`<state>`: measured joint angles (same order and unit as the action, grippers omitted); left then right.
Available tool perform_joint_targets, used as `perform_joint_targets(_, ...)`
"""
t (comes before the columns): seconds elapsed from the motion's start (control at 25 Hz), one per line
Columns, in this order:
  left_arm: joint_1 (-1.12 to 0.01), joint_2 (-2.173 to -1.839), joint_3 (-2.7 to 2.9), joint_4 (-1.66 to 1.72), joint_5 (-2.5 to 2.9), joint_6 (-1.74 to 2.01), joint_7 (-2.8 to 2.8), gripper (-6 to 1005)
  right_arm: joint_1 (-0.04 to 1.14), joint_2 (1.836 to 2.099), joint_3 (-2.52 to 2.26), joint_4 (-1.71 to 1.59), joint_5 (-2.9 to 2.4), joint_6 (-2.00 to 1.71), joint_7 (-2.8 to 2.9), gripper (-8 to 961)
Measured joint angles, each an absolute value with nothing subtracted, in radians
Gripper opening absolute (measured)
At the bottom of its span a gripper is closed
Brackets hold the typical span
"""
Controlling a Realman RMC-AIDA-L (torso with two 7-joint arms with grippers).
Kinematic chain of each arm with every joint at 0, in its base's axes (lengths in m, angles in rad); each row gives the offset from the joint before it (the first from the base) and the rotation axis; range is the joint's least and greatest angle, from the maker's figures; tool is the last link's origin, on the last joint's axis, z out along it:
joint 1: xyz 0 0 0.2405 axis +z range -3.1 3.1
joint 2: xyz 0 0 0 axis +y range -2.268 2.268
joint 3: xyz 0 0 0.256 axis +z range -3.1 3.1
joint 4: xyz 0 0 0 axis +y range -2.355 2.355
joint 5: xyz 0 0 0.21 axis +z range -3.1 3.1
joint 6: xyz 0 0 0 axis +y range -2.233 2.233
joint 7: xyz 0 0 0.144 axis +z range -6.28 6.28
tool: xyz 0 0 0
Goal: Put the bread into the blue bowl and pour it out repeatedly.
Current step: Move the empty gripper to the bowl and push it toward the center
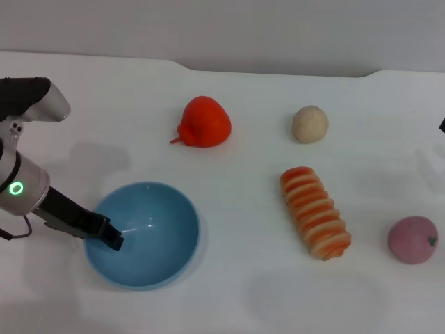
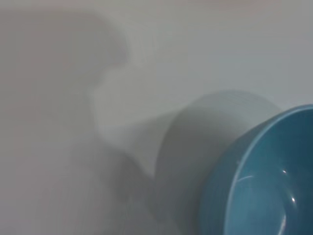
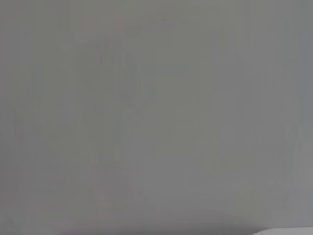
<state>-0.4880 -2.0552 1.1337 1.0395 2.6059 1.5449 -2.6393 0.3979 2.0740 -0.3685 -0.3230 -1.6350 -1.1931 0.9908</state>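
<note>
The left gripper (image 1: 111, 239) sits at the bowl's (image 1: 167, 209) left rim, fingers on the rim; whether it clamps it, I cannot tell. The bowl stands upright on the table (image 1: 243, 292). The bread (image 1: 315, 212) lies well right of the bowl, striped side up.

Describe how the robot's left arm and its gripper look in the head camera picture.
The left arm has white and silver rounded segments, a glowing green ring light on one joint, and a thin dark cable below it. Its forearm section turns black toward the left gripper, which is black and blocky. The right arm shows only as a dark sliver at the picture's edge.
</note>
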Motion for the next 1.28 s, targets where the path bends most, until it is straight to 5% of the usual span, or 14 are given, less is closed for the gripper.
perform_joint_targets(0.48,-0.513,-2.055,1.134,1.032,2.609,1.536,-2.674,79,0.395,2.074,-0.365,-0.322,-1.635,-1.194,0.991,362)
perform_joint_targets(1.28,-0.551,-2.054,1.165,1.036,2.647,1.543,-2.747,16,0.398,2.072,-0.365,-0.323,-1.634,-1.186,0.989,352)
